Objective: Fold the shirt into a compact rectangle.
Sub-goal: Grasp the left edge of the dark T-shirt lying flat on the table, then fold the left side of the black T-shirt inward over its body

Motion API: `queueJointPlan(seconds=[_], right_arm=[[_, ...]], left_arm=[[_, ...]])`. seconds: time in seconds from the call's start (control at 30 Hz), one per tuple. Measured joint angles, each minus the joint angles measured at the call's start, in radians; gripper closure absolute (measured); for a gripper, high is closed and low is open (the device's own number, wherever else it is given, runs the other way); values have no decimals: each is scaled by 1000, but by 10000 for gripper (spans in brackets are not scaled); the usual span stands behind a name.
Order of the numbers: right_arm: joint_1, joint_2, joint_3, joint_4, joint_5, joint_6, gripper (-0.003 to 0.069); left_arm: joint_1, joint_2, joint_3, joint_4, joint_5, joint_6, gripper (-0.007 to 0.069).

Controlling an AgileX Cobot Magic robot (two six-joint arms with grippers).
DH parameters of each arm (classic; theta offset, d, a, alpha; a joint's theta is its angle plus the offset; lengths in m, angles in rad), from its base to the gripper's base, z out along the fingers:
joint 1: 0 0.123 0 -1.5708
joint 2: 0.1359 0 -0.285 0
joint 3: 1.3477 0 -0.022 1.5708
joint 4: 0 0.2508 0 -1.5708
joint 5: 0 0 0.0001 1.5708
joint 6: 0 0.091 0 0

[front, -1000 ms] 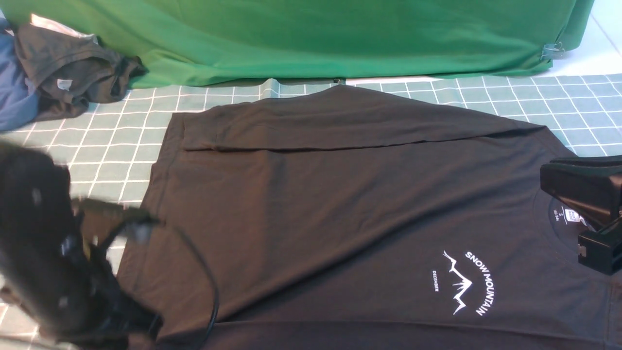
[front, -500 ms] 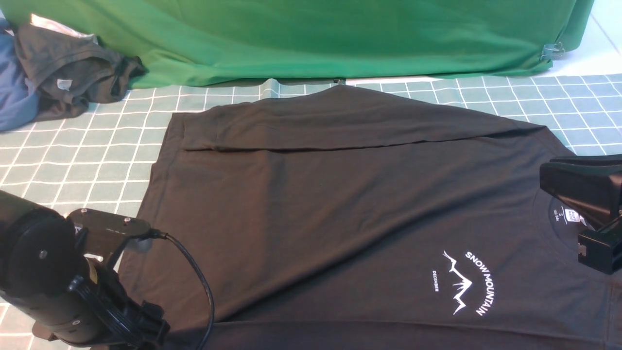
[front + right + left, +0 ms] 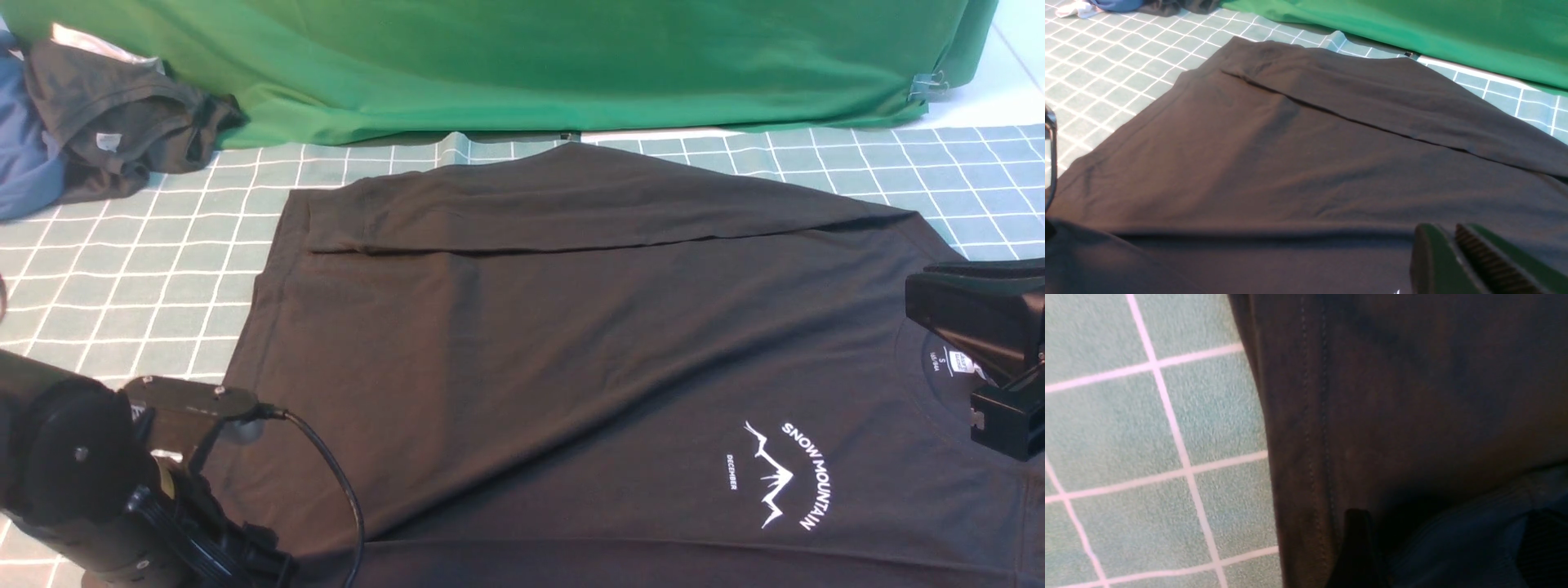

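Matt cotton and glossy black plastic

The T-shirt [image 3: 522,351] is matt, smooth jersey cloth, its print [image 3: 775,478] crisp white; the tablecloth [image 3: 147,269] is woven cloth, finely fuzzy up close. The green drape [image 3: 522,65] looks like smooth cloth with a soft sheen. The right arm's casing [image 3: 980,314] looks like glossy black plastic, the left arm's cable [image 3: 331,457] smooth and rubbery, with shiny metal screws [image 3: 81,453] beside it.

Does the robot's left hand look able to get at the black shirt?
Yes, probably: the left gripper is open right at the shirt's near folded edge, and nothing seems to lie between its jaws and the cloth.
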Motion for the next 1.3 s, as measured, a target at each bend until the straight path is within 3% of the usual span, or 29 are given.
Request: queueJointPlan(seconds=[0.17,0.33,0.37,0.4,0.47,0.67,1.0,1.3], right_arm=[[0,0,0,1,0,0,585],[0,0,0,1,0,0,582],[0,0,0,1,0,0,580],[0,0,0,1,0,0,580],[0,0,0,1,1,0,578],[0,0,1,1,0,0,573],[0,0,52,1,-24,0,571],[0,0,52,1,-82,1,571]], left_arm=[[0,51,1,-16,-4,-12,190],[0,79,-12,-42,9,-1,392],[0,81,-22,-38,30,-1,473],[0,80,-24,-38,42,-1,486],[0,81,-68,-34,132,2,582],[0,46,-158,-43,250,2,602],[0,-39,-293,-41,246,-5,603],[0,52,-597,82,229,-52,603]])
